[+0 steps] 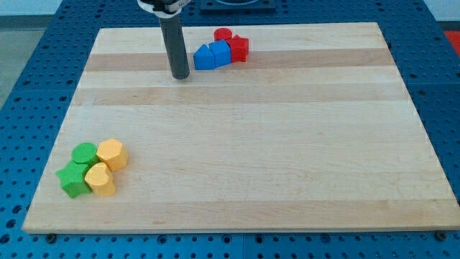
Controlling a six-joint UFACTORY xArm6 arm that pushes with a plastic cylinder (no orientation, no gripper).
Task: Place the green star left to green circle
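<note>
The green star (71,180) lies near the board's bottom left corner, at the view's lower left. The green circle (84,153) sits just above it and slightly to the right, touching it. My tip (180,75) rests on the board near the view's top, far up and to the right of both green blocks, just left of the blue blocks.
A yellow hexagon (113,154) sits right of the green circle and a yellow heart (100,179) right of the green star, all bunched together. Near the top, a blue triangle (204,57), a blue block (220,52), a red cylinder (223,34) and a red star (238,48) cluster.
</note>
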